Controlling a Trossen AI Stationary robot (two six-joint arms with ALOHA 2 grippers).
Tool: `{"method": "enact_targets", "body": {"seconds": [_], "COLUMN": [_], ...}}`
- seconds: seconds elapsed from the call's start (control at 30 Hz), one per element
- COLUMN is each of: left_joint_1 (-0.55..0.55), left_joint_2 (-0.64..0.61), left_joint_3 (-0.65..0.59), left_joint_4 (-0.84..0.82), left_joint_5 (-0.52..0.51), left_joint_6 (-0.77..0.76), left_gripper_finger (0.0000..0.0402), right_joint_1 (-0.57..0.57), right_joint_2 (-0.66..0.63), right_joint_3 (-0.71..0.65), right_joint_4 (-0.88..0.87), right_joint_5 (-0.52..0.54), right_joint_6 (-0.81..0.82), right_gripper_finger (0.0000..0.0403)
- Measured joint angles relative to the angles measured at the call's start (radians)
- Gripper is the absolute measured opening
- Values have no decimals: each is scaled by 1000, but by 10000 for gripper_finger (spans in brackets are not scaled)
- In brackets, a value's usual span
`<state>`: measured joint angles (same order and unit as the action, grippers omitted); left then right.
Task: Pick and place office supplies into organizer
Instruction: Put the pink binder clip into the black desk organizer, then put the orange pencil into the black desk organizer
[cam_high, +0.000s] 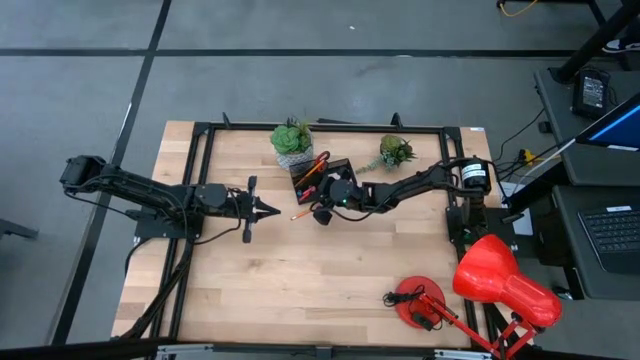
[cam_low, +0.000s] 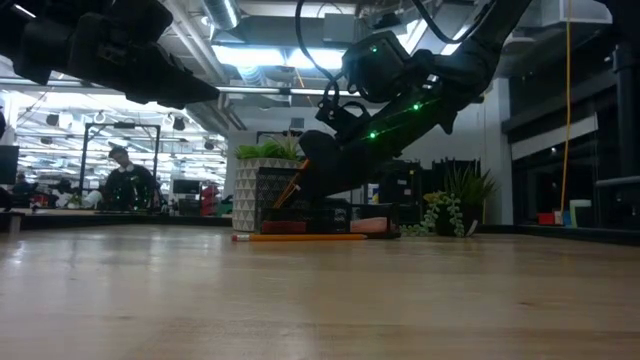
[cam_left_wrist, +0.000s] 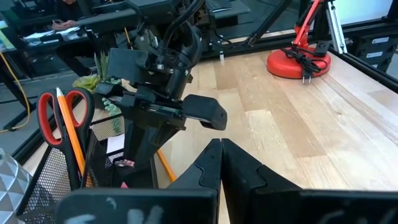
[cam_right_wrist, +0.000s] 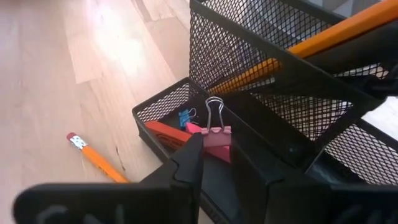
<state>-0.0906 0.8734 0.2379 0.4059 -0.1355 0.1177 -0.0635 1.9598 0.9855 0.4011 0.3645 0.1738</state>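
Observation:
The black mesh organizer (cam_right_wrist: 261, 74) stands at the table's far middle (cam_high: 312, 172). It holds red-handled scissors (cam_left_wrist: 62, 112) and an orange pencil (cam_right_wrist: 311, 46) upright in its tall part. A blue clip (cam_right_wrist: 185, 117) and a red piece (cam_right_wrist: 163, 132) lie in its low front tray. A second orange pencil (cam_right_wrist: 96, 158) lies on the table beside the organizer. My right gripper (cam_right_wrist: 216, 148) is over the low tray, part open around a pink binder clip (cam_right_wrist: 217, 138). My left gripper (cam_high: 272, 209) is shut and holds nothing; it hovers left of the organizer. My right gripper has the pink binder clip's body (cam_right_wrist: 219, 144) between its two fingers, coming slanting down from the table's right side. The clip's wire handle (cam_right_wrist: 214, 109) stands up beyond the fingertips. The clip is over the organizer's low front tray; whether it touches the tray I cannot tell.
Two green potted plants (cam_high: 292, 140) (cam_high: 395, 152) stand at the far edge on either side of the organizer. A red desk lamp (cam_high: 500, 280) with its round base (cam_high: 415, 300) sits at the near right corner. Bare wood lies in the table's near middle.

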Motion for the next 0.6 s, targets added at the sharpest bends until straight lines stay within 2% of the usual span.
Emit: {"method": "enact_targets", "body": {"seconds": [0.33,0.6], "left_joint_1": [0,0], "left_joint_2": [0,0], "left_joint_3": [0,0], "left_joint_4": [0,0], "left_joint_5": [0,-2], "left_joint_6": [-3,-22], "left_gripper_finger": [3,3], "right_joint_1": [0,22], "right_joint_2": [0,-120], "right_joint_3": [0,0], "right_joint_4": [30,-26], "right_joint_5": [11,9], "right_joint_6": [1,-34], "right_gripper_finger": [142,148]}}
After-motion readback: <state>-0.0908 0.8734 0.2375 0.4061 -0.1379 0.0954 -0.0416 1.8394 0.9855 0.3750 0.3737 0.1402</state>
